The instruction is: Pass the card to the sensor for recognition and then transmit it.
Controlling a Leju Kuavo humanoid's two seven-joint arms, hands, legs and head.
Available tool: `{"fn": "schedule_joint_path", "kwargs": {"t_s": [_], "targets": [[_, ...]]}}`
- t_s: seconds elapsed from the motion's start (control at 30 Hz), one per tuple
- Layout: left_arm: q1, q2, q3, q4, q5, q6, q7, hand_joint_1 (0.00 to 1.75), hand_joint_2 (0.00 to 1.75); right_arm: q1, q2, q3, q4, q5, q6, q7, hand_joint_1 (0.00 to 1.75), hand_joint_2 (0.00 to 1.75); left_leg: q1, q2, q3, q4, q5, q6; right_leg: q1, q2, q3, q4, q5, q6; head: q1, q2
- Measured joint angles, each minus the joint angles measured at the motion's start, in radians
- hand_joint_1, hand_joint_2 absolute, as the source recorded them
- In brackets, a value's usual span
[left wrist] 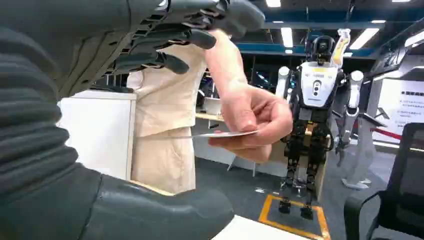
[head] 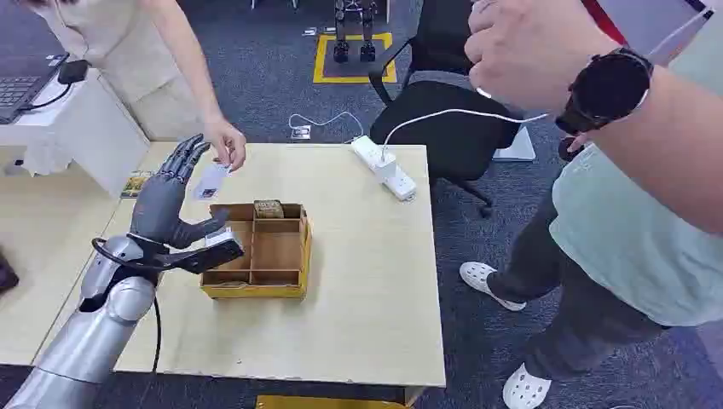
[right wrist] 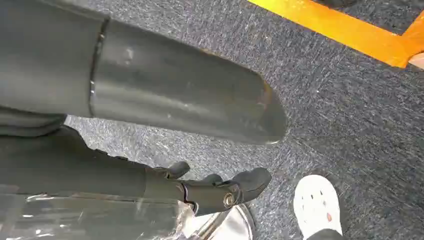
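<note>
Handover step: a person's hand [head: 227, 146] offers the card [head: 211, 181] just beside the left hand [head: 166, 200], fingers spread, holding nothing, raised above the bench [head: 367, 281]. Next, close on it. Right hand [right wrist: 220, 190] hangs over the floor, seemingly empty.

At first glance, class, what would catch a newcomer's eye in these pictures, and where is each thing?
The robot's left hand is raised with fingers spread at the table's far left corner, and a person's hand holds a white card right beside it. Just below sits a wooden tray with compartments on the pale table. In the near right, a second person's arm with a black watch looms large.
</note>
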Motion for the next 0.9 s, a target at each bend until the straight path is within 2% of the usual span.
{"fn": "schedule_joint_path", "kwargs": {"t_s": [0.23, 0.27, 0.3, 0.33, 0.37, 0.4, 0.43, 0.47, 0.5, 0.53, 0.63, 0.67, 0.9], "targets": [[0.001, 0.016, 0.0, 0.005, -0.031, 0.035, 0.024, 0.0, 1.75, 0.001, -0.009, 0.022, -0.005, -0.024, -0.008, 0.018, 0.0, 0.0, 0.0, 0.0, 0.0, 0.0, 0.0, 0.0, 0.0, 0.0, 0.0, 0.0, 0.0, 0.0, 0.0, 0.0], [0.0, 0.017, 0.0, 0.009, -0.032, 0.04, 0.024, 0.93, 1.75, 0.001, -0.009, 0.025, -0.005, -0.028, -0.008, 0.018, 0.0, 0.0, 0.0, 0.0, 0.0, 0.0, 0.0, 0.0, 0.0, 0.0, 0.0, 0.0, 0.0, 0.0, 0.0, 0.0], [-0.001, 0.018, 0.0, 0.011, -0.034, 0.042, 0.027, 1.59, 1.75, 0.001, -0.01, 0.027, -0.006, -0.031, -0.008, 0.018, 0.0, 0.0, 0.0, 0.0, 0.0, 0.0, 0.0, 0.0, 0.0, 0.0, 0.0, 0.0, 0.0, 0.0, 0.0, 0.0], [-0.001, 0.019, 0.0, 0.015, -0.039, 0.047, 0.036, 1.57, 1.75, 0.001, -0.01, 0.029, -0.008, -0.033, -0.009, 0.018, 0.0, 0.0, 0.0, 0.0, 0.0, 0.0, 0.0, 0.0, 0.0, 0.0, 0.0, 0.0, 0.0, 0.0, 0.0, 0.0], [-0.003, 0.02, 0.0, 0.02, -0.044, 0.053, 0.042, 1.66, 1.75, 0.001, -0.011, 0.032, -0.009, -0.038, -0.01, 0.02, 0.0, 0.0, 0.0, 0.0, 0.0, 0.0, 0.0, 0.0, 0.0, 0.0, 0.0, 0.0, 0.0, 0.0, 0.0, 0.0], [-0.006, 0.023, 0.0, 0.026, -0.049, 0.055, 0.042, 1.61, 1.75, 0.001, -0.012, 0.034, -0.009, -0.042, -0.01, 0.021, 0.0, 0.0, 0.0, 0.0, 0.0, 0.0, 0.0, 0.0, 0.0, 0.0, 0.0, 0.0, 0.0, 0.0, 0.0, 0.0], [-0.009, 0.027, 0.0, 0.034, -0.054, 0.057, 0.042, 1.52, 1.75, 0.001, -0.014, 0.037, -0.01, -0.046, -0.011, 0.022, 0.0, 0.0, 0.0, 0.0, 0.0, 0.0, 0.0, 0.0, 0.0, 0.0, 0.0, 0.0, 0.0, 0.0, 0.0, 0.0], [-0.011, 0.03, 0.0, 0.039, -0.054, 0.064, 0.043, 1.2, 1.75, 0.002, -0.015, 0.04, -0.011, -0.05, -0.013, 0.026, 0.0, 0.0, 0.0, 0.0, 0.0, 0.0, 0.0, 0.0, 0.0, 0.0, 0.0, 0.0, 0.0, 0.0, 0.0, 0.0], [-0.012, 0.033, 0.0, 0.045, -0.054, 0.071, 0.043, 1.4, 1.75, 0.002, -0.016, 0.042, -0.012, -0.052, -0.015, 0.029, 0.0, 0.0, 0.0, 0.0, 0.0, 0.0, 0.0, 0.0, 0.0, 0.0, 0.0, 0.0, 0.0, 0.0, 0.0, 0.0], [-0.012, 0.034, 0.001, 0.049, -0.055, 0.075, 0.043, 1.52, 1.75, 0.002, -0.017, 0.046, -0.014, -0.055, -0.017, 0.032, 0.0, 0.0, 0.0, 0.0, 0.0, 0.0, 0.0, 0.0, 0.0, 0.0, 0.0, 0.0, 0.0, 0.0, 0.0, 0.0], [-0.012, 0.036, 0.002, 0.062, -0.055, 0.087, 0.045, 1.62, 1.75, 0.002, -0.021, 0.053, -0.014, -0.061, -0.023, 0.036, 0.0, 0.0, 0.0, 0.0, 0.0, 0.0, 0.0, 0.0, 0.0, 0.0, 0.0, 0.0, 0.0, 0.0, 0.0, 0.0], [-0.012, 0.038, 0.002, 0.065, -0.056, 0.09, 0.049, 1.75, 1.75, 0.003, -0.022, 0.055, -0.016, -0.063, -0.023, 0.038, 0.0, 0.0, 0.0, 0.0, 0.0, 0.0, 0.0, 0.0, 0.0, 0.0, 0.0, 0.0, 0.0, 0.0, 0.0, 0.0], [-0.016, 0.043, 0.007, 0.078, -0.061, 0.099, 0.055, 1.75, 1.75, 0.007, -0.027, 0.07, -0.026, -0.083, -0.027, 0.042, 0.0, 0.0, 0.0, 0.0, 0.0, 0.0, 0.0, 0.0, 0.0, 0.0, 0.0, 0.0, 0.0, 0.0, 0.0, 0.0]]}}
